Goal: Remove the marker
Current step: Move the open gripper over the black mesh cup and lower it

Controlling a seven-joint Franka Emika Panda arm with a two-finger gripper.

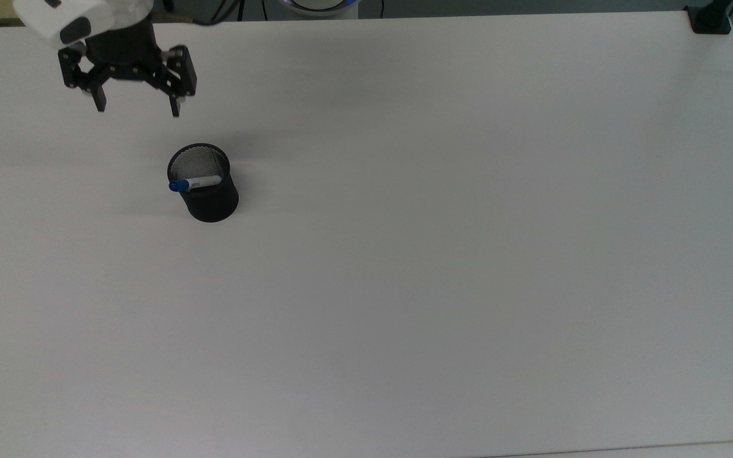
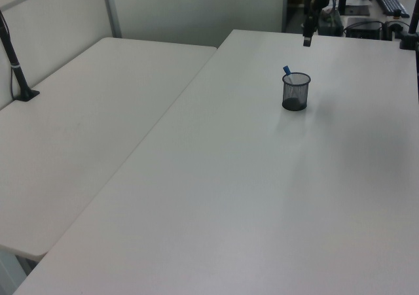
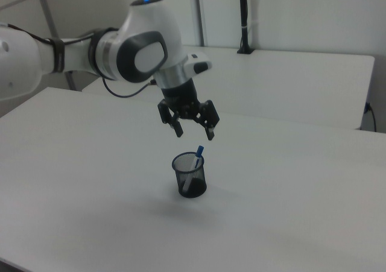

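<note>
The marker (image 1: 193, 184) stands tilted inside a black mesh cup (image 1: 209, 191) on the white table (image 1: 443, 254), its blue cap poking past the rim toward nine o'clock in the top view. The gripper (image 1: 138, 108) hangs above the table at about eleven o'clock from the cup (well apart), fingers spread wide, holding nothing.

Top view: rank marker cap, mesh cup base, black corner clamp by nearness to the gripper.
From the gripper, top view:
1. Marker blue cap, at the cup rim's left, below the gripper.
2. Mesh cup base, just beyond, lower right.
3. Black clamp, far top-right corner of the table.
</note>
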